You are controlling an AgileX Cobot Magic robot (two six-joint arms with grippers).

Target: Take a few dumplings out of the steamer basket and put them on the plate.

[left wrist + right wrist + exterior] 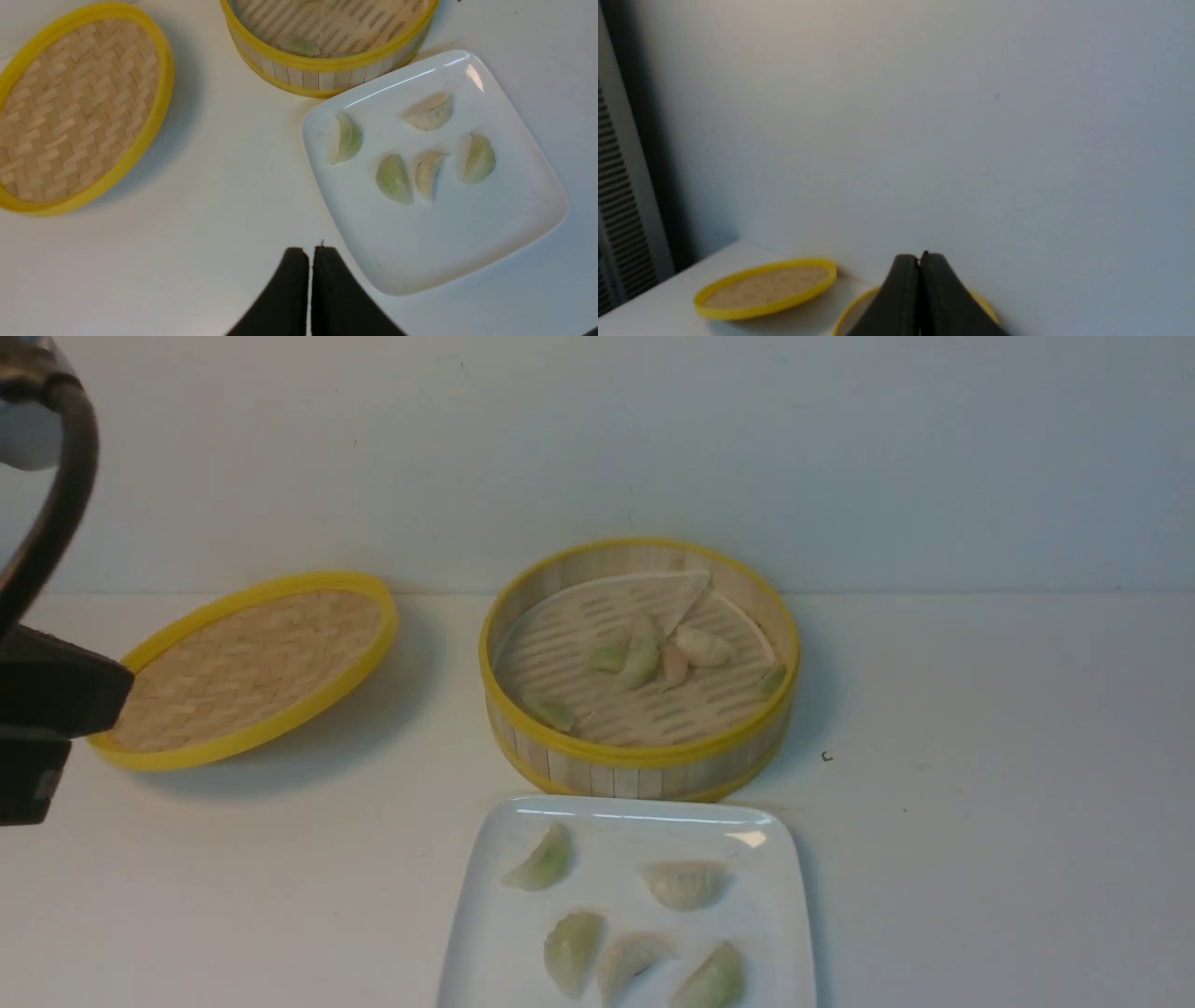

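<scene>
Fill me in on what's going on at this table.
A two-armed robot is moving dumplings from the steamer basket to the plate. Five lie on the plate; about six sit in the basket, its lid set aside. Both arms are empty: the left fingers are shut above the table well left of the plate, the right fingers shut, facing the wall.

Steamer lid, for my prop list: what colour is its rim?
Yellow; the lid shows best in left wrist view.

Your white tabletop meets a plain pale grey wall. Past the table's left end you have a slatted panel. Lighting soft.
</scene>
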